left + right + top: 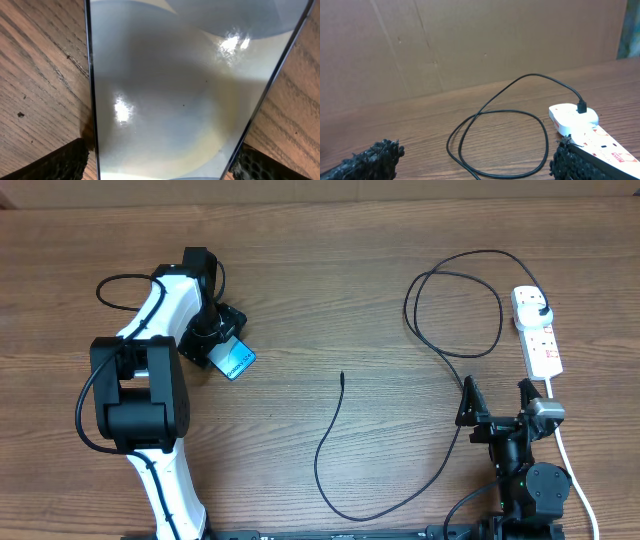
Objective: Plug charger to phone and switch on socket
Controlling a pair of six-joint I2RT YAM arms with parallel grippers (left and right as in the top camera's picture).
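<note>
The right gripper (472,162) shows as two dark fingers (372,159) at the lower corners, wide apart. Between and beyond them the charger (535,75) lies on the wooden table (410,125) in a loose loop that crosses itself. From there it arcs up and right to its black plug (582,106), seated in the far end of the white socket (572,120). The right finger covers part of the socket's near end. A cardboard wall (470,40) stands behind.

A dark wood-grain table (330,300) backed by a plain brown cardboard wall (470,40).
</note>
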